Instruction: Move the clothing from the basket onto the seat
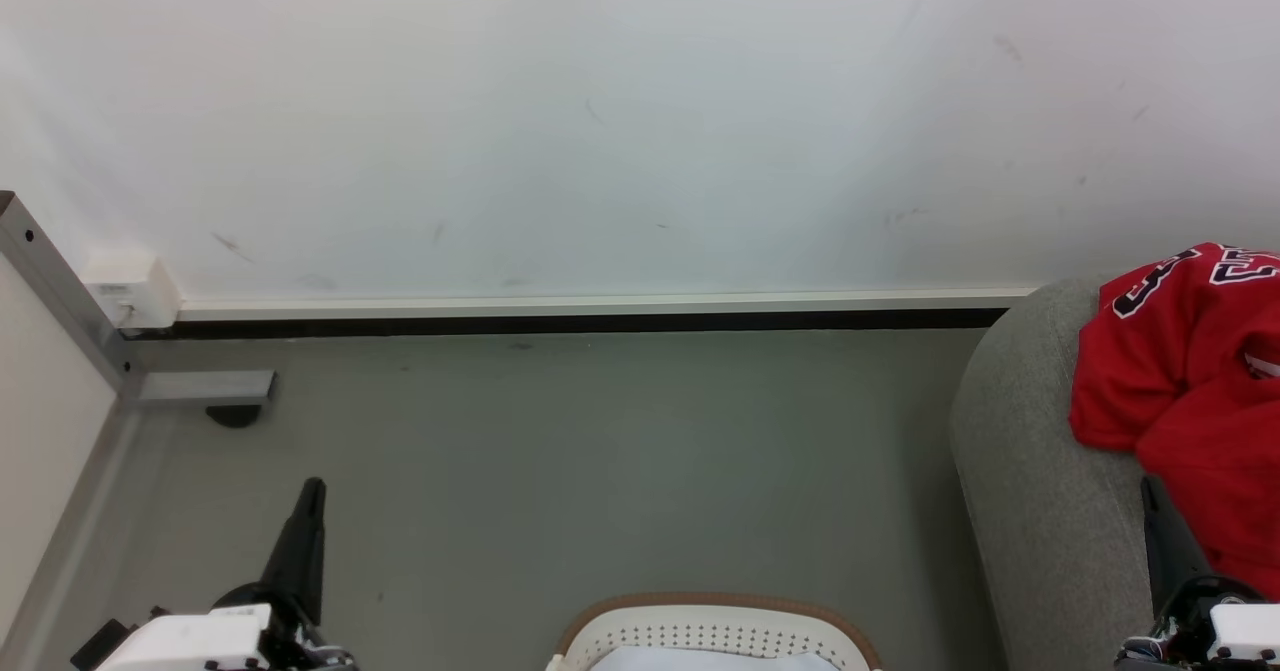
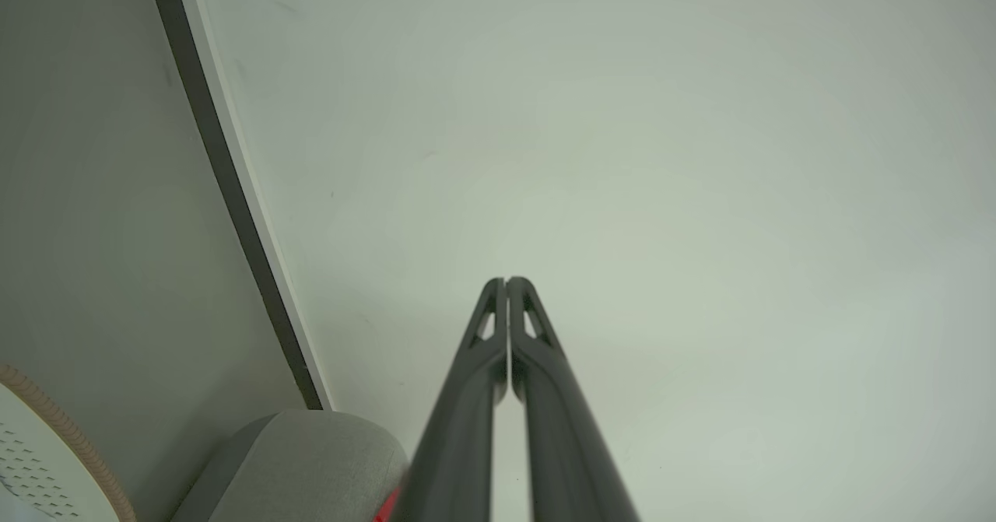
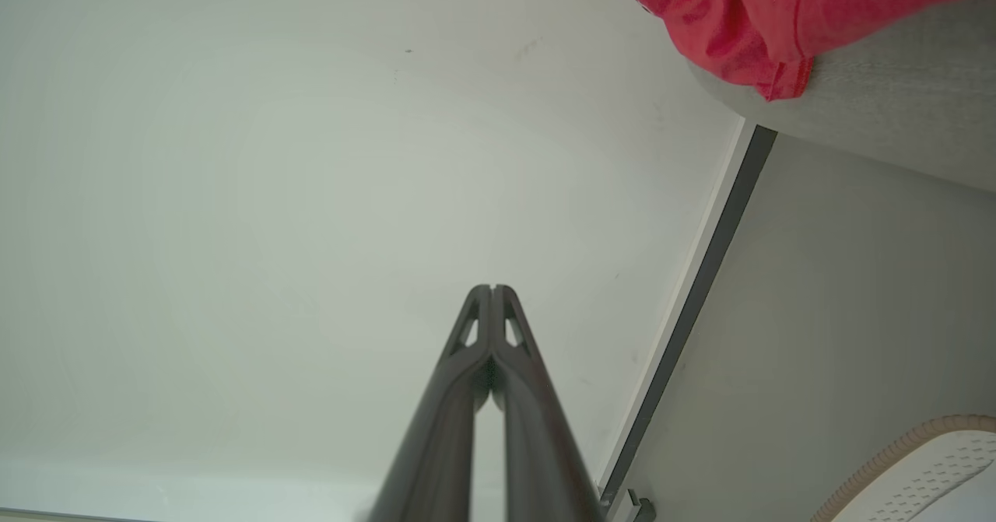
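Red jersey-like clothing (image 1: 1190, 391) with black-and-white letters lies heaped on the light-grey seat (image 1: 1030, 471) at the right; its hem (image 3: 747, 32) hangs over the seat edge (image 3: 895, 110). The white perforated basket (image 1: 715, 631) with its tan rim sits at the bottom middle, with only its far rim in view and something pale inside. My left gripper (image 1: 312, 489) stands at the lower left over the floor, fingertips (image 2: 506, 282) pressed together and empty. My right gripper (image 1: 1150, 486) rises at the lower right in front of the clothing, its tips (image 3: 492, 289) shut on nothing.
A white wall (image 1: 640, 121) with a baseboard runs across the back, above grey floor (image 1: 560, 461). A metal frame leg (image 1: 200, 388) and a white box (image 1: 130, 291) stand at the left. The basket rim (image 2: 47, 421) and the seat corner (image 2: 311, 460) show in the left wrist view.
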Robot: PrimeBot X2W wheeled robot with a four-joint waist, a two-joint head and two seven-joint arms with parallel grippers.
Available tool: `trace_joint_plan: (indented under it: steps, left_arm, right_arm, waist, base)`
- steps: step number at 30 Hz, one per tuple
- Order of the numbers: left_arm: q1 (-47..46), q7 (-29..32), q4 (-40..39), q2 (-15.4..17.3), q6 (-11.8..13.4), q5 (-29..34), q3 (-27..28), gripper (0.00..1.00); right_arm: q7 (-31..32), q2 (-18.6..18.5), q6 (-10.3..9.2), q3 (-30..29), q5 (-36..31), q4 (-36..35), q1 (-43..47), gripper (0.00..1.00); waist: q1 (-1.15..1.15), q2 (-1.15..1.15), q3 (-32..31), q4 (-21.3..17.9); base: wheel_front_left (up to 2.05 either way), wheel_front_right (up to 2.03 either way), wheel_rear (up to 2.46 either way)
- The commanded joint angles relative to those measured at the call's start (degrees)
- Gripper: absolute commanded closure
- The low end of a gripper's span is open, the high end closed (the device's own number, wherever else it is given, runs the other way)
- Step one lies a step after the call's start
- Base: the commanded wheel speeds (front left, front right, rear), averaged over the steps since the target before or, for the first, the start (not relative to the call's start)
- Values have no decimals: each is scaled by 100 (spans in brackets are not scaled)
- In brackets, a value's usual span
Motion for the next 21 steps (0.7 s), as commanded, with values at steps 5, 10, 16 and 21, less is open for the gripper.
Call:
trace_joint_plan:
  steps: [5, 10, 16, 21]
  left_arm:
    - [-55, 22, 2, 36, 17, -68, 14, 100]
    - [-55, 21, 1, 36, 17, -68, 13, 100]
    - [-55, 21, 1, 36, 17, -68, 13, 100]
    - [-55, 21, 1, 36, 17, -68, 13, 100]
  right_arm:
    - [-23, -36, -12, 12, 80, -8, -64, 100]
    - [-23, -40, -12, 15, 72, -10, -64, 100]
    - [-29, -43, -12, 18, 77, -10, -64, 100]
    - [-33, -47, -12, 22, 79, -12, -64, 100]
  waist:
    - [0, 0, 0, 0]
    - [0, 0, 0, 0]
    - [0, 0, 0, 0]
    - [0, 0, 0, 0]
  base:
    - [0, 0, 0]
    - [0, 0, 0]
    - [0, 0, 0]
    - [0, 0, 0]
